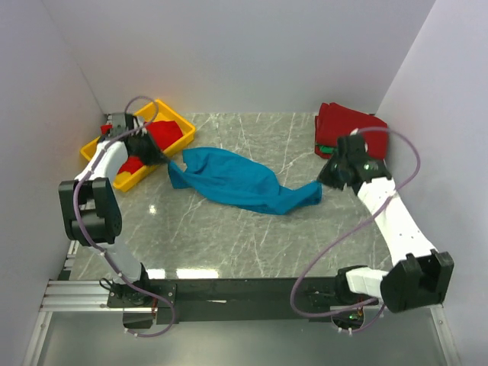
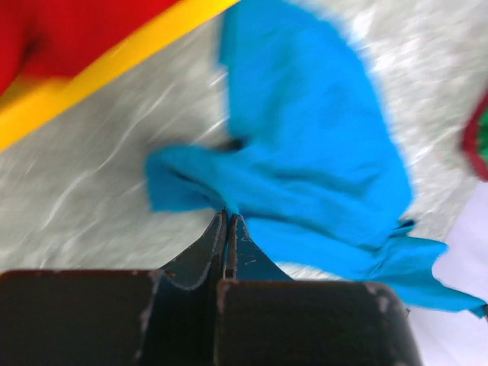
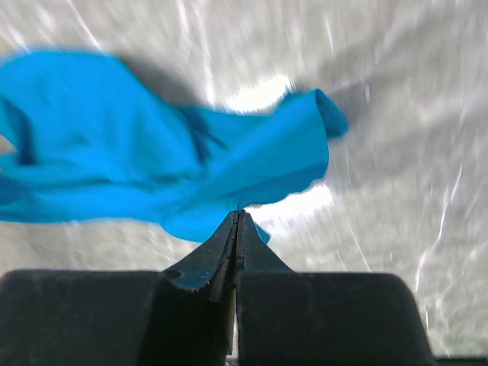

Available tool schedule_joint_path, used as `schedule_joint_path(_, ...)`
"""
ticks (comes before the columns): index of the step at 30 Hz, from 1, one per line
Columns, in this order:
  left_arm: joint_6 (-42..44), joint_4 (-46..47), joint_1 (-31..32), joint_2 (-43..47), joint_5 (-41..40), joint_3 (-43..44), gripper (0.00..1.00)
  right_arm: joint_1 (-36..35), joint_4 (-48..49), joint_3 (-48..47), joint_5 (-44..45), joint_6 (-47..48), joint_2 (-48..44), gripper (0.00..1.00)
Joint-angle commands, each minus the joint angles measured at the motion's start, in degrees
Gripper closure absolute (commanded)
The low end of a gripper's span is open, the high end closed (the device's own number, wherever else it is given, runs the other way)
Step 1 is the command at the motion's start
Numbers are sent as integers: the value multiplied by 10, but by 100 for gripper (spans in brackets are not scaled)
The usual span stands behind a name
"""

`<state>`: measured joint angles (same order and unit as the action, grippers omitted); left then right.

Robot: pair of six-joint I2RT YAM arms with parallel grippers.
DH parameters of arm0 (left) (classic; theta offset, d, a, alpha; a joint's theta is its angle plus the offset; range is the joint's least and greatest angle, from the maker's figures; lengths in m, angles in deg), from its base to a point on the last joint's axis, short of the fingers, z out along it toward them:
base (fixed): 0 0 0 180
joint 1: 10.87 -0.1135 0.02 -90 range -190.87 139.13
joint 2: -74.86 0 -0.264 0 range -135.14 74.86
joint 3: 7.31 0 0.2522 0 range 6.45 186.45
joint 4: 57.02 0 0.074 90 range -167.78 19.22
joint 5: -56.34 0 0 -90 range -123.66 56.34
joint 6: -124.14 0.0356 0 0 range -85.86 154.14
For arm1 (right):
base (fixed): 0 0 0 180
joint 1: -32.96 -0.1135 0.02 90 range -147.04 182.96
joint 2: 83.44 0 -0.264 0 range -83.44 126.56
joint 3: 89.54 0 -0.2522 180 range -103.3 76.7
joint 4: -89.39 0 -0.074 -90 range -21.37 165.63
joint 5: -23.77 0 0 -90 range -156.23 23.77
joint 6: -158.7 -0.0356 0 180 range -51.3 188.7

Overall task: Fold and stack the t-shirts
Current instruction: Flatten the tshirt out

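Teal-blue t-shirt [image 1: 232,181] lies strung out across the middle of the marble table [image 1: 229,244], running from about 10 o'clock down to about 3 o'clock, bunched and wrinkled rather than spread flat. I have the left gripper [image 1: 162,158] at its 10 o'clock end. In the left wrist view the jaws are pressed together with a fold of the teal cloth pinched right at the tips, and the rest of the shirt fans away toward 1 o'clock. The right gripper [image 1: 326,177] sits at the 3 o'clock end. In its wrist view the jaws are likewise closed, nipping the cloth's lower edge, and the shirt spreads off toward 10 o'clock. At the table's 10 o'clock corner the yellow tray [image 1: 177,118] holds red shirts [image 1: 164,133]. At 2 o'clock sits a folded red stack [image 1: 347,126] with a green edge [image 1: 326,149] showing beneath.
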<state>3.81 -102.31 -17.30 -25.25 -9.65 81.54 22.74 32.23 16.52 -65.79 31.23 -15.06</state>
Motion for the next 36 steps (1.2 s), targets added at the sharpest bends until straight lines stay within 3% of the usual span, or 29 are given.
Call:
schedule_joint_path(1, -40, 18, 15, -17, -1, 101, 100, 43, -6, -103, -3, 45, 47, 100)
schedule_joint_path(5, -66, 2, 20, -67, -3, 234, 100, 86, -16, -250, -41, 77, 150, 100)
schedule_joint_path(11, -116, 22, 22, -114, 32, 457, 100, 118, -60, -563, -65, 98, 276, 100)
schedule_joint_path(12, -132, 57, 23, -109, 37, 463, 100, 119, -67, -641, -66, 100, 288, 100)
schedule_joint_path(15, -167, 141, 23, -62, 51, 439, 100, 121, -53, -738, -70, 91, 305, 100)
schedule_joint_path(24, -141, 212, 22, 186, -2, 306, 100, 120, 152, -582, -59, 96, 95, 100)
schedule_joint_path(30, -123, 211, 23, 347, -80, 219, 100, 120, 160, -567, -5, 136, -18, 100)
schedule_joint_path(36, -105, 172, 23, 430, -138, 199, 100, 121, 160, -589, 39, 156, -82, 100)
